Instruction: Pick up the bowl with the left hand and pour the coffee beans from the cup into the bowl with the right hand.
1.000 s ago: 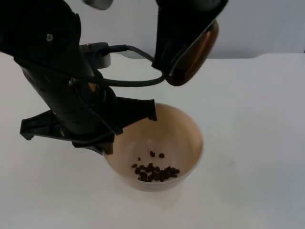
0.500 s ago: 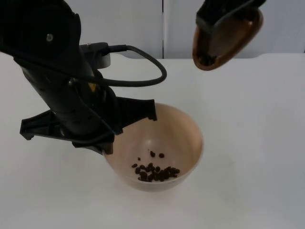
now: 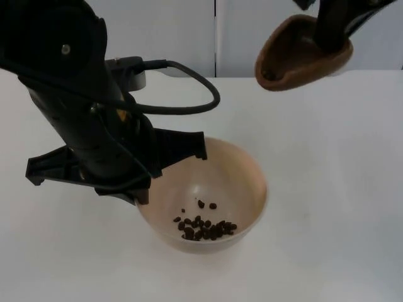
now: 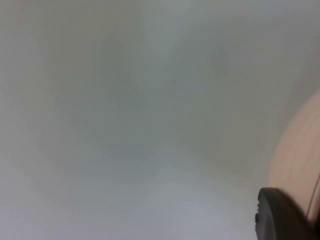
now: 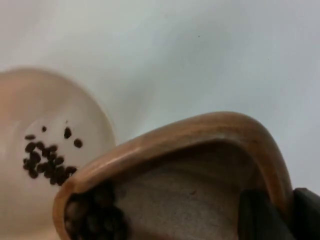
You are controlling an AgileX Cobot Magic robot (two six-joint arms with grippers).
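Top view has the table (image 3: 340, 189) carrying nothing but the arms' work: the left gripper (image 3: 148, 170) has its fingers clamped on the left rim of the bowl (image 3: 242, 176), with the coffee beans (image 3: 204, 228) pooled at its bottom, away from those fingers. The right gripper (image 3: 330, 38), off beyond the bowl toward the partition, has its fingers closed over the rim of the wooden cup (image 3: 296, 56). Some dark beans seem to remain in it (image 5: 92, 217). Finishing well means bringing the cup back over the bowl's middle before tipping further. Compared with a second ago, the cup has swung away from above the bowl and turned mouth-up; the bowl is unmoved.
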